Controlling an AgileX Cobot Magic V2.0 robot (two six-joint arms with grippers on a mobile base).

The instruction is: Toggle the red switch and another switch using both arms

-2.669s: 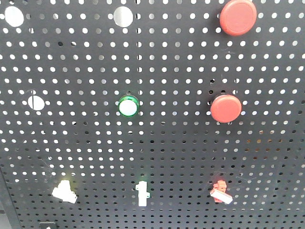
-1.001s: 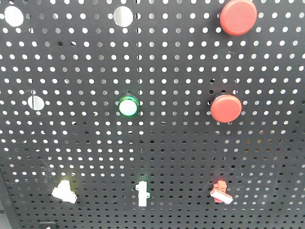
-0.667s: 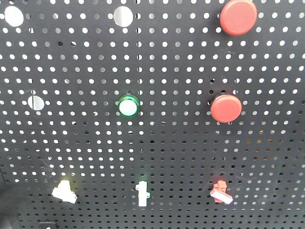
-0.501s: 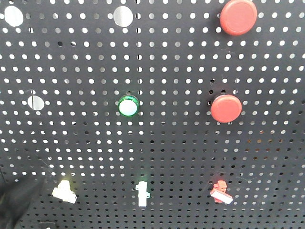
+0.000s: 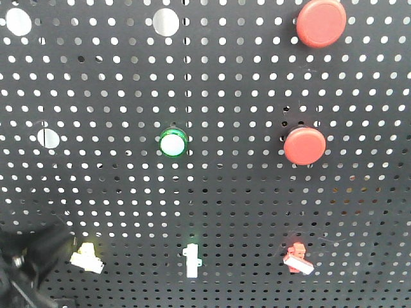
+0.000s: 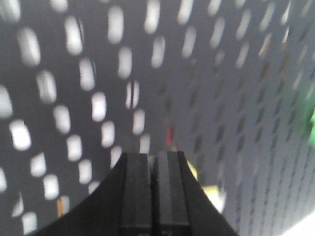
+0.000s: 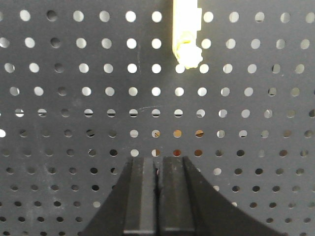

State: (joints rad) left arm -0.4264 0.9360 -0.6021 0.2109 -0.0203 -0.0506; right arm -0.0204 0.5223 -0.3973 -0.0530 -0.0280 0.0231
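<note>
In the front-facing view, the left gripper (image 5: 51,253) is showing as a dark blur at the lower left of the pegboard (image 5: 231,192), its tip just beside the whitish switch (image 5: 86,258) with the faint yellow glow. The red switch (image 5: 297,258) is sitting well apart on the same bottom row, with no arm near it. In the left wrist view, the jaws of the left gripper (image 6: 153,161) are pressing together, and a blurred yellowish shape (image 6: 207,191) is lying just to their right. In the right wrist view, the jaws of the right gripper (image 7: 157,163) are likewise together, facing the board below a pale yellowish toggle (image 7: 187,37); I cannot tell which switch it is. The reach toward the levers looks to be the step in hand, and next each closed tip needs to meet its lever and push it over.
</note>
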